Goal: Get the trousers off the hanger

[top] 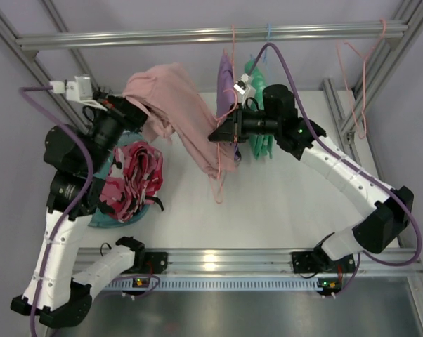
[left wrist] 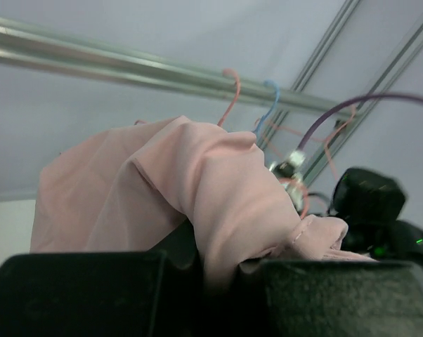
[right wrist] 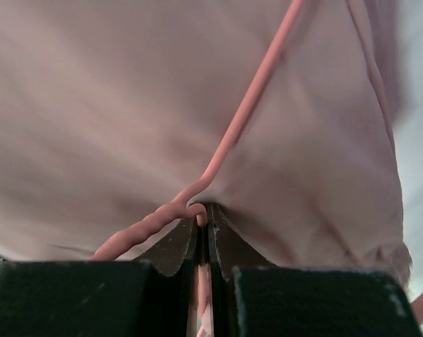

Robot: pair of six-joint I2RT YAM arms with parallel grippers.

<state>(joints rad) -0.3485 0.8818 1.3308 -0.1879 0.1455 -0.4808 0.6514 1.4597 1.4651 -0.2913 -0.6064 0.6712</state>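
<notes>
Right jaws are pinching fully shut on the hanger [right wrist: 246,116], clamping its neck where the wire is twisting around itself and steadying it below the rail [top: 162,35]. Left jaws are closing almost completely on a fold of the trousers [top: 173,98], and in the left wrist view the cloth is bulging out from between the two black finger blocks. The trousers are sagging as a loose swag from that grip across to the hanger. Their far part is draping over the wire there and trailing down toward the worktop [top: 282,196], so they are being drawn sideways but are not yet free

Judging by this, the step in hand is the pull-off itself, with one arm anchoring the frame while the other is dragging the garment. The next move is probably calling for the left arm to travel farther from the hanger, against a firm right grip, until the trailing leg is slipping over the wire and dropping clear

The trousers are showing as soft, matte, pale dusty-pink cloth, creasing in broad rounded folds, with a stitched hem puckering at one edge. Such fabric is likely to slide readily, though it could be catching on the wire. The hanger is looking thin, smooth and salmon-pink, bending into a hook clear of the rail. A purple garment [top: 225,77] and a green garment [top: 259,144] are hanging just beside it, near a blue wire hanger [left wrist: 274,97]
</notes>
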